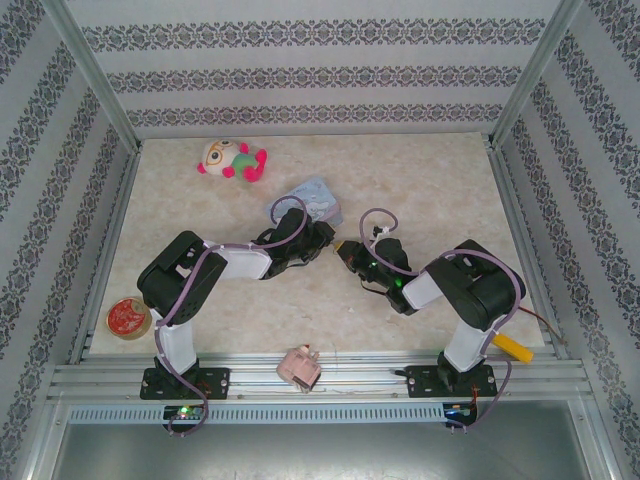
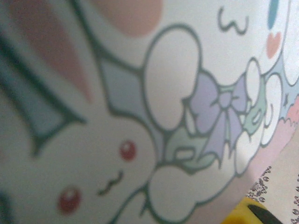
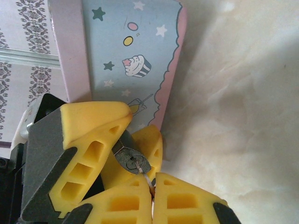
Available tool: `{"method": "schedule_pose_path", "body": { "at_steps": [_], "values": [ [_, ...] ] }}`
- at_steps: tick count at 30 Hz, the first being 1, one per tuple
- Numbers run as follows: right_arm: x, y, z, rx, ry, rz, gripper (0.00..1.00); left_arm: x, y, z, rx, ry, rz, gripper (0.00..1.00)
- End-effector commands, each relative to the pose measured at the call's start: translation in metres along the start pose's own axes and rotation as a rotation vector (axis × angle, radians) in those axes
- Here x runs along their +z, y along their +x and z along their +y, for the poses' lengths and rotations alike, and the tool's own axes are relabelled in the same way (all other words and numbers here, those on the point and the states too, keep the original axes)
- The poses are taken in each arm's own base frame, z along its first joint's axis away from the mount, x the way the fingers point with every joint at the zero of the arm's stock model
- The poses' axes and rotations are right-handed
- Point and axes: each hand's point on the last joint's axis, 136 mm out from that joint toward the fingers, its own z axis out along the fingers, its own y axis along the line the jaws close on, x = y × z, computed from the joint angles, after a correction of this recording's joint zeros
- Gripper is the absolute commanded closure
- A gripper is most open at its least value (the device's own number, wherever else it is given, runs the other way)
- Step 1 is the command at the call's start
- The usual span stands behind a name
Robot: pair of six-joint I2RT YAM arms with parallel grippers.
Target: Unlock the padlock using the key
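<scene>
In the right wrist view the dark padlock is clamped between the yellow fingers of my left gripper, with its keyhole face turned toward the camera. The thin silvery key sticks in the keyhole. Its other end is pinched between the two pads of my right gripper, which is shut on it. From above, the left gripper and right gripper meet tip to tip at mid-table. The shackle is hidden behind the fingers.
The pale blue cartoon tin lies just behind the grippers; its lid picture is close up in the left wrist view. A plush toy sits far left, a red round thing near left, a pink block on the front rail.
</scene>
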Motion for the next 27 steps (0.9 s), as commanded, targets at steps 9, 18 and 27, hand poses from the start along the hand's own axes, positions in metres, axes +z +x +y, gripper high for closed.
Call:
{"method": "schedule_pose_path", "body": {
  "at_steps": [9,18,27],
  "values": [
    [-0.003,-0.016,-0.002,0.023,0.017,-0.084,1.00,-0.007,0.055,0.053,-0.090,-0.194,0.239,1.00],
    [-0.006,-0.004,-0.011,0.002,0.050,-0.080,1.00,-0.007,0.070,0.055,-0.083,-0.204,0.276,1.00],
    [-0.010,-0.001,-0.013,-0.057,0.065,-0.103,1.00,-0.007,0.075,0.054,-0.059,-0.211,0.288,1.00]
  ]
}}
